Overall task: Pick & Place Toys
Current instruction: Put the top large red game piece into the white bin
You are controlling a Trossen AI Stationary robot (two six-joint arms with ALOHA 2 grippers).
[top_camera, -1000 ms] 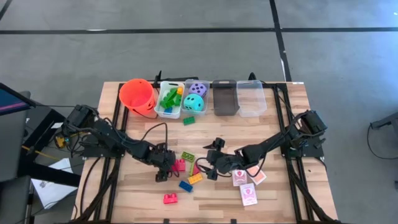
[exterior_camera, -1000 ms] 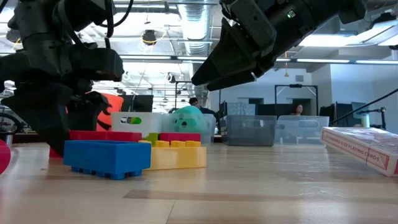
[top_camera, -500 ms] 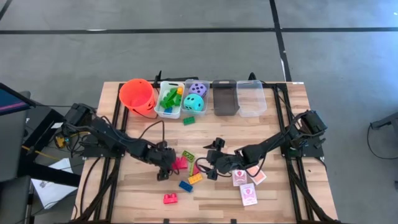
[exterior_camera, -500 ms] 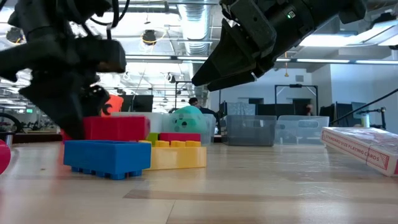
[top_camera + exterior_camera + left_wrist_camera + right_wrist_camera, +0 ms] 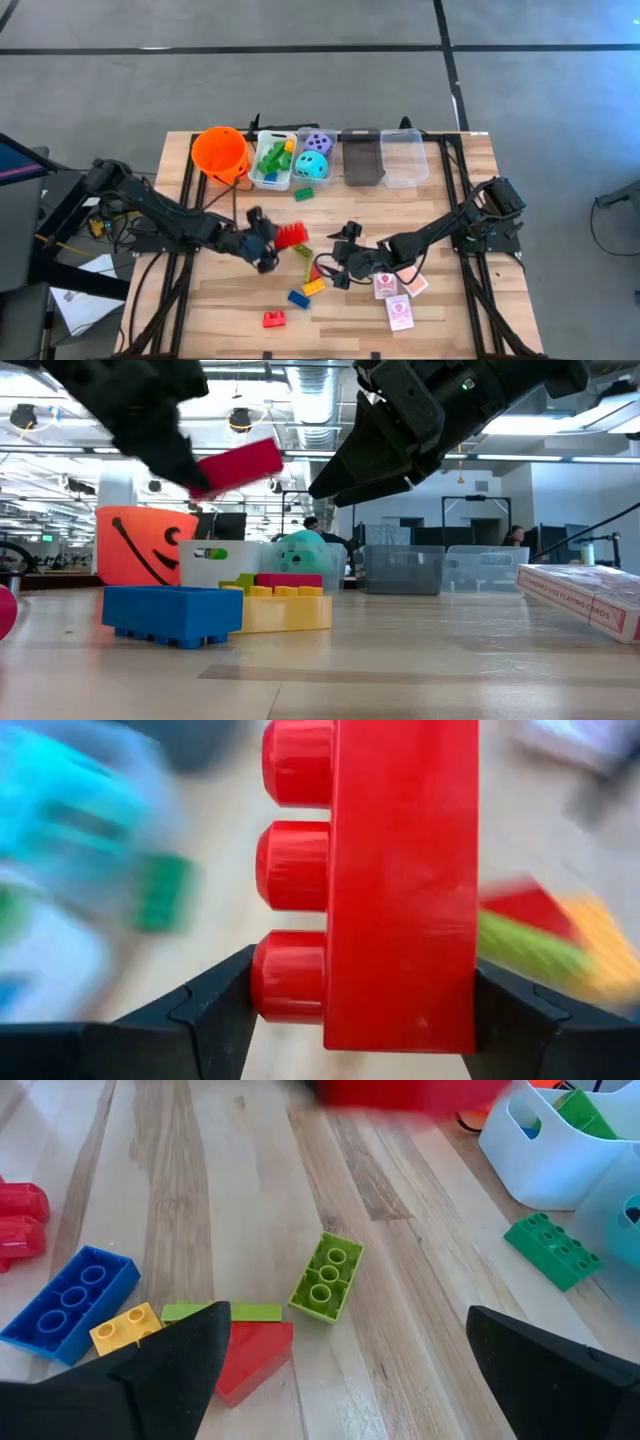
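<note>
Holding red brick (image 5: 291, 237) off table, near centre | left gripper (image 5: 350, 1010) clamped across brick's studs and underside | prob. light, stiff, slick plastic; one finger on a stud | right gripper (image 5: 337, 272) spread, empty, at 4 o'clock | bins (image 5: 273, 160) at 12.

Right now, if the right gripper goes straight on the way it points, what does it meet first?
Probably the light green brick, lying flat on the table ahead of the open right gripper. Depth is unclear; the red wedge piece sits nearer, just off to the side.
</note>
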